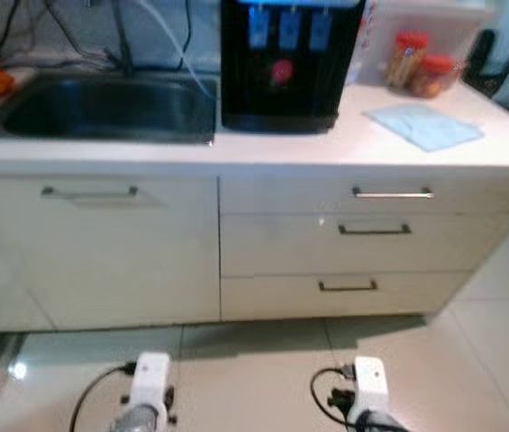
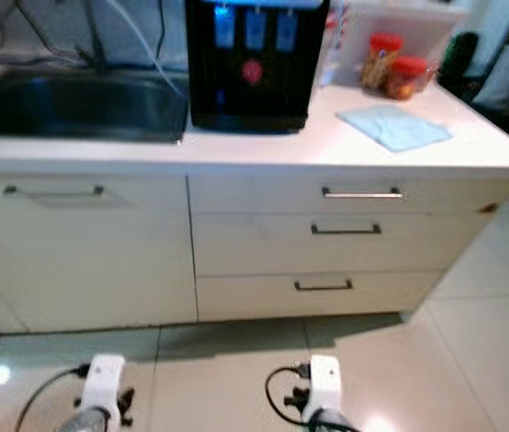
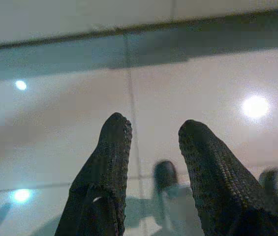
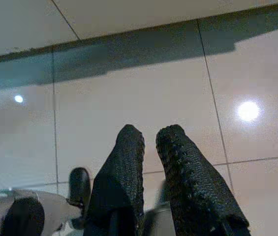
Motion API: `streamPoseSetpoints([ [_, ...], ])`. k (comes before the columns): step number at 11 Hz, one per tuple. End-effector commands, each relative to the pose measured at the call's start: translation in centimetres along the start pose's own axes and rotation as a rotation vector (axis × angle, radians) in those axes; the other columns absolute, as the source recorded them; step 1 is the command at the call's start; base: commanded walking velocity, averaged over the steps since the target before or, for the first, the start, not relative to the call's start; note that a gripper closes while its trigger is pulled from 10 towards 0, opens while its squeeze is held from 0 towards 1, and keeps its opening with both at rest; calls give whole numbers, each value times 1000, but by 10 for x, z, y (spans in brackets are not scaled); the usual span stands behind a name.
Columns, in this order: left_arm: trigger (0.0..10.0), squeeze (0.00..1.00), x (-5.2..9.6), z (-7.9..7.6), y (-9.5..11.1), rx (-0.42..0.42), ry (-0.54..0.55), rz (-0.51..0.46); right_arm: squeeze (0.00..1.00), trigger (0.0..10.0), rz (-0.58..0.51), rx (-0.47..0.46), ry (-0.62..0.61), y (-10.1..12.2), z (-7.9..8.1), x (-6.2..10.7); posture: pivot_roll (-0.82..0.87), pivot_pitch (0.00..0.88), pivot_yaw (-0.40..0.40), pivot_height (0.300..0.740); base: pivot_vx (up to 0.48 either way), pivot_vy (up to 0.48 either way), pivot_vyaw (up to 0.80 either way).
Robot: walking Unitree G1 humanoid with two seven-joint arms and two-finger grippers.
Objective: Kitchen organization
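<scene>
Both arms are moving, facing the drawers [image 1: 375, 229]; left gripper [image 3: 153, 142] parted, empty; right gripper [image 4: 151, 140] nearly closed (seemingly empty).

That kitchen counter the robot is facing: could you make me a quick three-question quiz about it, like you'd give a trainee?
1. True or false: the blue cloth lies inside the sink.
2. How many drawer handles are stacked under the counter's right part? A) two B) three C) four
3. Fill in: the black water dispenser stands between the sink and the ____-lidded jars.

Key
1. False: it lies flat on the countertop, to the right of the dispenser.
2. B: top drawer handle, middle handle, bottom handle.
3. Red.
</scene>
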State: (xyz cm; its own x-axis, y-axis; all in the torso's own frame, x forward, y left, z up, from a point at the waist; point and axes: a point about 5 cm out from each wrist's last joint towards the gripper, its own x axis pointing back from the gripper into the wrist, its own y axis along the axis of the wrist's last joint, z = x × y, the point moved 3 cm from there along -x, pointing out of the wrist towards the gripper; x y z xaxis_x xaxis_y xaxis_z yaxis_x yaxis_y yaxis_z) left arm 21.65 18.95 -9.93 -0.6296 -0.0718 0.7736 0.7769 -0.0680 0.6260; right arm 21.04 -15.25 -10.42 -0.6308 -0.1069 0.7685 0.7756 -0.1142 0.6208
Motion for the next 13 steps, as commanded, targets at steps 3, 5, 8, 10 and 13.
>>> streamPoseSetpoints([
  [3,10000,0,0,-11,1,12,-21,-4,0,10000,-5,7,-30,1,-13,2,139,0,-11,740,0,480,0],
  [5,10000,0,0,-10,2,12,-19,-5,0,10000,-8,3,-28,2,-12,2,142,0,-12,740,0,480,0],
  [8,10000,0,0,-10,2,17,-13,-6,0,10000,-7,5,-24,2,-12,2,148,0,-18,740,0,480,0],
  [10,10000,0,0,-8,1,27,0,-6,0,10000,-7,10,-21,2,-11,2,151,0,-20,740,0,401,0],
  [13,10000,0,0,-5,-1,18,9,-5,0,10000,-6,12,-16,2,-10,1,154,0,-21,740,0,0,0],
])
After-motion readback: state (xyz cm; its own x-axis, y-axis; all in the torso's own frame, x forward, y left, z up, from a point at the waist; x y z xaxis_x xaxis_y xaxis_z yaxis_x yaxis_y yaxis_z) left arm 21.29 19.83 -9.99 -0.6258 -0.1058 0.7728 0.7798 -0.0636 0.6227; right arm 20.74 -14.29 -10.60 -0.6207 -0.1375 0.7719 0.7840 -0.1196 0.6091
